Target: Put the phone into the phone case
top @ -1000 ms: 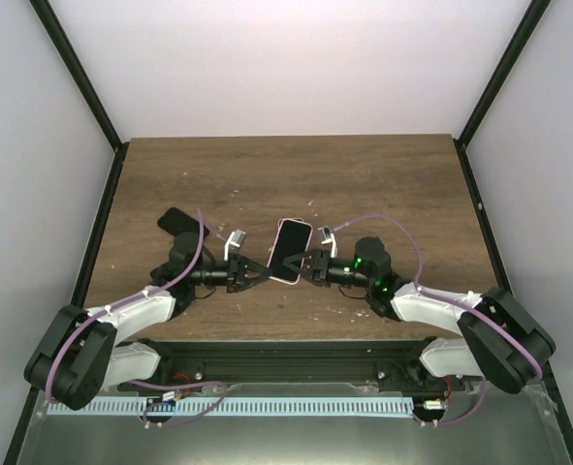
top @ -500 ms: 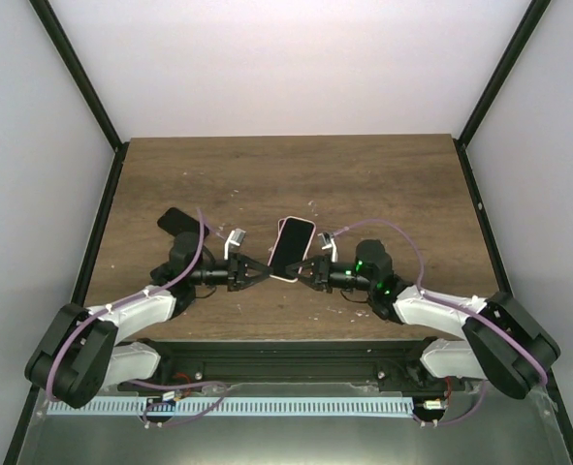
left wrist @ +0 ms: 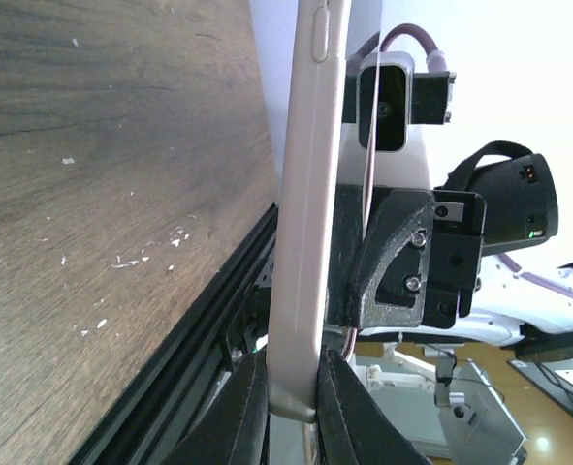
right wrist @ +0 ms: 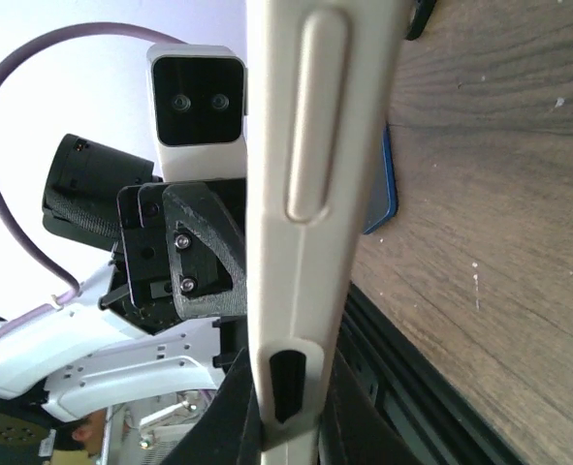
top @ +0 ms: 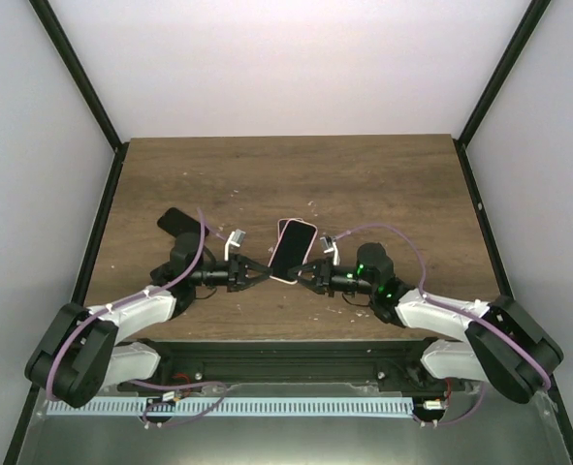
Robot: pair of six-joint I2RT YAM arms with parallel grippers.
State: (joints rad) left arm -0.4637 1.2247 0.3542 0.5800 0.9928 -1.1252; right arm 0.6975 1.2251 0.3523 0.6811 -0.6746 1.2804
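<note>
A pale pink phone case [top: 291, 250] with a dark face is held tilted above the table's middle. My left gripper [top: 260, 268] is shut on its near-left end and my right gripper [top: 305, 270] is shut on its near-right end. In the left wrist view the case edge [left wrist: 305, 194] stands between my shut fingers [left wrist: 294, 387]. In the right wrist view the case edge [right wrist: 310, 194] with its port cutout sits in my gripper [right wrist: 286, 407]. A dark flat phone [top: 176, 220] lies on the table at back left. Another, nearer the front, shows blue-edged in the right wrist view [right wrist: 381, 189]. I cannot tell whether the case is empty.
The wooden table [top: 383, 184] is scratched, with white flecks near the middle. A black rail [top: 296, 349] runs along the near edge by the arm bases. Black frame posts [top: 78, 73] stand at the back corners.
The case is about where it was. The right arm has drawn back a little to the right. The left gripper stays shut and the right has just closed on the case.
</note>
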